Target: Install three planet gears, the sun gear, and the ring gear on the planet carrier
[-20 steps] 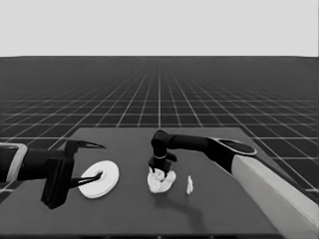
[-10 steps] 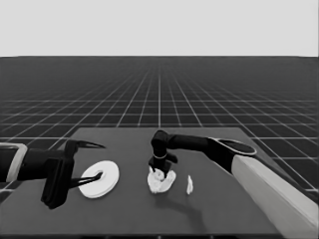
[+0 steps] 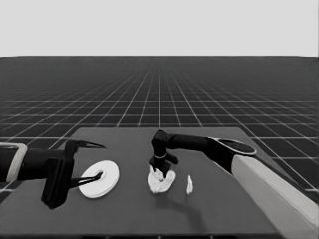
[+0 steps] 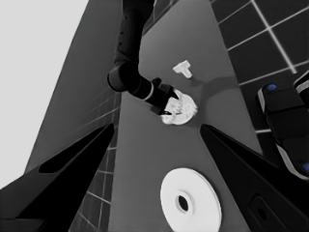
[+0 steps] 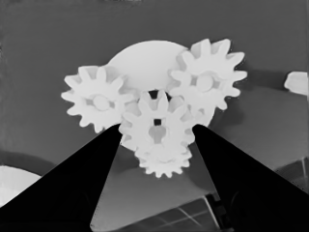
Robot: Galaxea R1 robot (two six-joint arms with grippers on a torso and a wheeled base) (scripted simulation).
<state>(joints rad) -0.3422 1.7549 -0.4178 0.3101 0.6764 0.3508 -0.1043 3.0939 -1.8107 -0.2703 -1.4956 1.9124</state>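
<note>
**A:** So, what will you be handling, biggest first?

**B:** One larger round part (image 3: 99,179), at lower left of the head view. It looks thick, stiff and the heaviest piece on the table (image 3: 239,209). I'd take it across the rim, not by the small hole. The left gripper (image 3: 94,160) hangs over it with its fingers spread wide and holds nothing.

**A:** And the seat for the gears?

**B:** One smaller round part (image 5: 145,60), lying flat at lower centre of the head view, to the right of the big disc. You shouldn't need to lift it. It looks light, though, so a sideways nudge could slide it.

**A:** How many gears do you count?

**B:** Four, all on or over that disc. In the right wrist view there is a left gear (image 5: 99,101), a right gear (image 5: 207,82), a lower gear (image 5: 164,166) partly hidden, and a middle gear (image 5: 157,116) in front. The right gripper (image 3: 160,168) is clenched on the middle one, a fingertip against the teeth on each side. They are rigid, tiny and probably slippery. Pinch them across the teeth and keep them level, or they may jam against their neighbours.

**A:** Anything smaller?

**B:** One thin white piece (image 3: 190,185), alone just right of the cluster. It looks very light and easy to knock over.
</note>
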